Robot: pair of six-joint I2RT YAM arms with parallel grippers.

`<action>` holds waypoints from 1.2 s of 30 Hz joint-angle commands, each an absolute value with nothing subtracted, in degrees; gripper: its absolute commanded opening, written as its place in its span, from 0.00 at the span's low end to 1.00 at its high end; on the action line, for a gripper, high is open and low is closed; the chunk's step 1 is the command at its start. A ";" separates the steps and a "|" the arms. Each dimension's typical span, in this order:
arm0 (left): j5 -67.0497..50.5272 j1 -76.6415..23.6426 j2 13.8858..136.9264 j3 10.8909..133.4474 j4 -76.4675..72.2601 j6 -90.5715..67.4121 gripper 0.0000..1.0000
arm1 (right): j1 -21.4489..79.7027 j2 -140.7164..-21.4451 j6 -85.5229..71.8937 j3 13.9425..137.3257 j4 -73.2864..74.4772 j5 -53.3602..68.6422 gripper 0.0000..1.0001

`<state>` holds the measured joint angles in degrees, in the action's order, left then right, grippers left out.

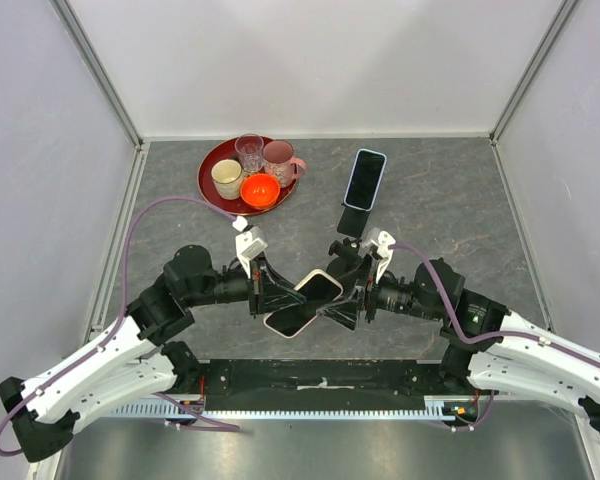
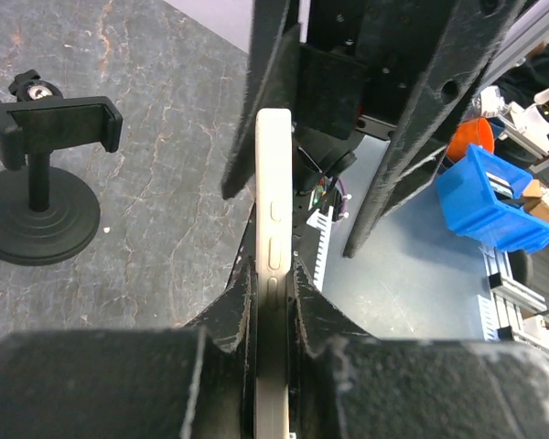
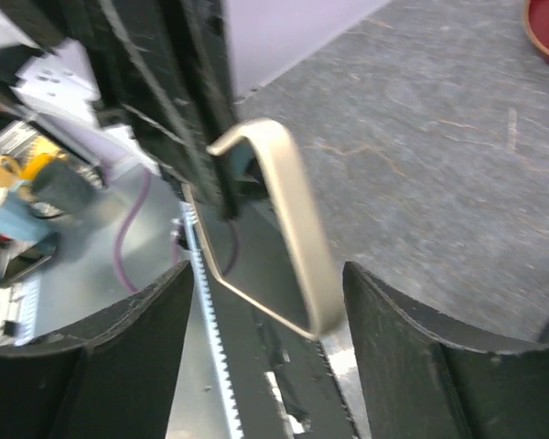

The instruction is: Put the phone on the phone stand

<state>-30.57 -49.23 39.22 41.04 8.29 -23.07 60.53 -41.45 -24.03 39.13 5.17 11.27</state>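
Note:
A cream-edged phone (image 1: 304, 301) with a dark screen is held edge-up above the table between both arms. My left gripper (image 1: 278, 294) is shut on it; in the left wrist view its jaws (image 2: 274, 274) clamp the phone's (image 2: 274, 183) flat faces. My right gripper (image 1: 344, 300) is open, and its jaws (image 3: 265, 283) stand either side of the phone's (image 3: 293, 201) corner without touching it. The black phone stand (image 1: 354, 221), with an empty clamp (image 2: 59, 123) on a round base, stands just beyond the right gripper.
A second phone in a light blue case (image 1: 365, 178) lies behind the stand. A red tray (image 1: 212, 163) at the back left holds cups and an orange bowl (image 1: 260, 190). Metal rails run along the near table edge.

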 commanded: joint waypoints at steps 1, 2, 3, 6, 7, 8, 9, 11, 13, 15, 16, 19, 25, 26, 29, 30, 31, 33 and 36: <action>-34.27 -49.22 39.55 40.17 -4.38 -27.59 0.02 | 60.73 -41.66 -25.67 40.78 -2.82 18.54 0.68; -35.32 -49.22 39.90 39.21 -5.96 -28.64 0.02 | 60.65 -41.92 -25.58 41.04 -2.55 19.07 0.64; -38.12 -49.22 40.16 38.85 -8.50 -29.17 0.02 | 60.64 -42.27 -25.58 41.83 -1.68 19.25 0.59; -41.38 -49.31 40.69 38.32 -10.71 -29.97 0.02 | 60.47 -43.32 -25.84 42.97 -1.58 23.37 0.51; -41.83 -49.22 40.69 38.06 -11.07 -30.06 0.02 | 60.38 -43.59 -26.01 43.15 -1.67 25.99 0.48; -42.36 -49.31 40.43 37.80 -11.51 -29.97 0.02 | 60.38 -43.85 -25.93 43.33 -1.67 26.89 0.44; -43.67 -49.22 40.34 37.44 -12.12 -30.06 0.02 | 60.38 -44.03 -25.84 43.42 -1.67 27.59 0.35; -44.82 -49.22 40.60 37.35 -13.18 -29.80 0.02 | 60.29 -43.68 -25.75 43.42 -1.84 28.30 0.28; -46.23 -49.22 41.04 37.44 -13.18 -29.44 0.02 | 60.21 -42.72 -25.84 43.51 -1.85 28.39 0.23; -47.37 -49.22 41.48 37.62 -13.27 -29.01 0.02 | 60.12 -41.58 -25.75 43.51 -1.85 28.74 0.23; -47.72 -49.22 41.75 37.62 -13.45 -28.92 0.02 | 60.03 -41.31 -25.75 43.42 -1.85 28.91 0.23; -50.27 -49.22 43.24 37.62 -15.64 -29.36 0.02 | 59.94 -40.69 -25.84 43.24 -1.84 29.88 0.23; -52.29 -49.31 44.74 37.62 -17.49 -29.62 0.02 | 59.68 -40.08 -26.45 42.98 -1.76 29.62 0.39; -52.29 -49.22 44.65 37.53 -17.49 -29.71 0.02 | 59.59 -39.99 -26.46 42.98 -1.67 29.62 0.43; -52.82 -49.31 44.47 37.27 -17.67 -29.88 0.02 | 59.24 -39.82 -26.72 42.89 -1.67 28.83 0.45; -52.74 -49.22 44.47 37.27 -17.67 -29.97 0.02 | 59.06 -39.55 -26.72 42.80 -1.58 28.39 0.44; -52.65 -49.31 44.39 37.27 -17.67 -29.88 0.02 | 58.89 -39.81 -26.72 42.72 -1.50 28.39 0.43; -52.56 -49.22 44.21 37.18 -17.67 -30.06 0.02 | 58.71 -40.34 -26.72 42.71 -1.67 29.18 0.40; -52.73 -49.31 44.47 37.27 -17.67 -30.15 0.02 | 58.62 -40.78 -26.81 43.06 -1.67 29.71 0.33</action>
<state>-50.83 -49.21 45.17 36.67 -12.56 -28.14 59.00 -40.36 -26.63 40.80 0.82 28.71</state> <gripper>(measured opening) 0.132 0.366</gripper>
